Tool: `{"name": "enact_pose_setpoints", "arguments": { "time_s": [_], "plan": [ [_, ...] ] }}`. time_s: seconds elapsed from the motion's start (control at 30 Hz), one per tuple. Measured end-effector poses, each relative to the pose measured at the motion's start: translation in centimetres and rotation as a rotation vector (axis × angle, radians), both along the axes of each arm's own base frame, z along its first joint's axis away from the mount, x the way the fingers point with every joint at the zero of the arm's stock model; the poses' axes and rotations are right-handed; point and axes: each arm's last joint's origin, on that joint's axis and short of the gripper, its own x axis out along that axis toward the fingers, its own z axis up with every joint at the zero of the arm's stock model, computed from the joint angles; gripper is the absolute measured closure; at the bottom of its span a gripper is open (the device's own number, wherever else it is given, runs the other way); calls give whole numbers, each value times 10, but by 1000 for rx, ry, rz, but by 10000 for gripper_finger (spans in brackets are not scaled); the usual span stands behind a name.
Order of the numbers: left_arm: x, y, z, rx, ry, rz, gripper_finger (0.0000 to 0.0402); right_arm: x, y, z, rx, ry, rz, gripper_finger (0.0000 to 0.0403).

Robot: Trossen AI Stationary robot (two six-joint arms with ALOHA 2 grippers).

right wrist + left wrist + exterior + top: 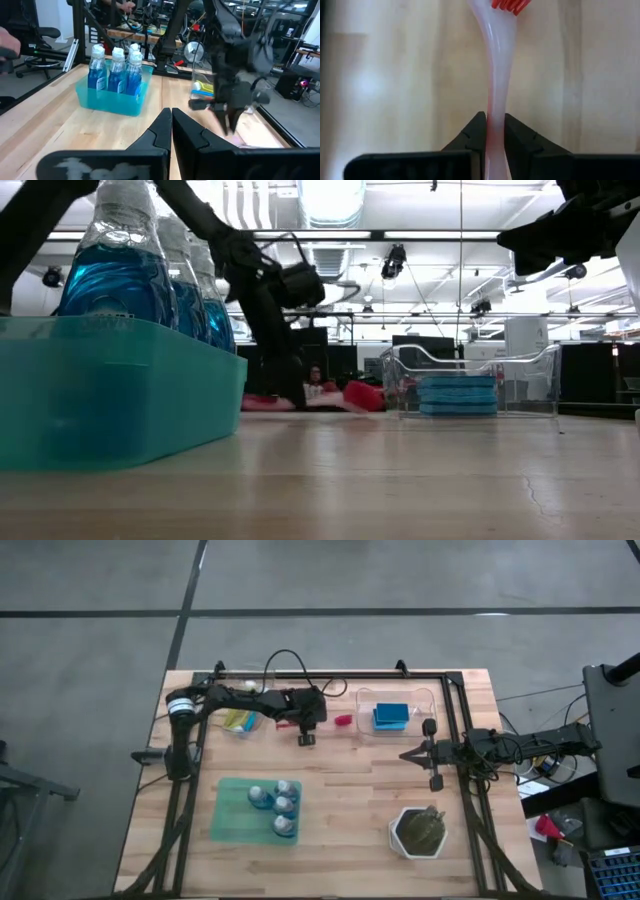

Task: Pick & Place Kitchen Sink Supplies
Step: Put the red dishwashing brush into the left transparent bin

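Pinched shut on the pink brush, my left gripper grips its slim translucent handle mid-length; I judge it light, stiff, somewhat slippery.

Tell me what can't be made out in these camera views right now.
- Pink brush: the left wrist view's top edge cuts off its head; the left gripper, closed on the handle, hides the rest.
- Bottles: the low view's top edge cuts their caps.
- Sponges: stacked in the clear bin, their count unclear from above.
- Right gripper: shut, holding nothing.
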Motion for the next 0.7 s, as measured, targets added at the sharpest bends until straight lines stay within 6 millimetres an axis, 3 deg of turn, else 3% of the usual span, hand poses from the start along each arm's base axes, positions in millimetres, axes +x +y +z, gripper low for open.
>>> {"name": "enact_pose_setpoints", "arguments": {
  "time_s": [0.2, 0.37, 0.57, 0.7],
  "plan": [
    [-9, 2, 41, 91, -99, 54, 375, 0, 0, 0, 1, 1, 0, 394],
    [-30, -2, 91, 243, -179, 209, 369, 0, 0, 0, 1, 1, 0, 394],
    [-93, -10, 153, 359, -191, 479, 364, 0, 0, 0, 1, 0, 0, 394],
    [-134, -9, 175, 309, -234, 632, 373, 0, 0, 0, 1, 0, 0, 394]
  ]
}}
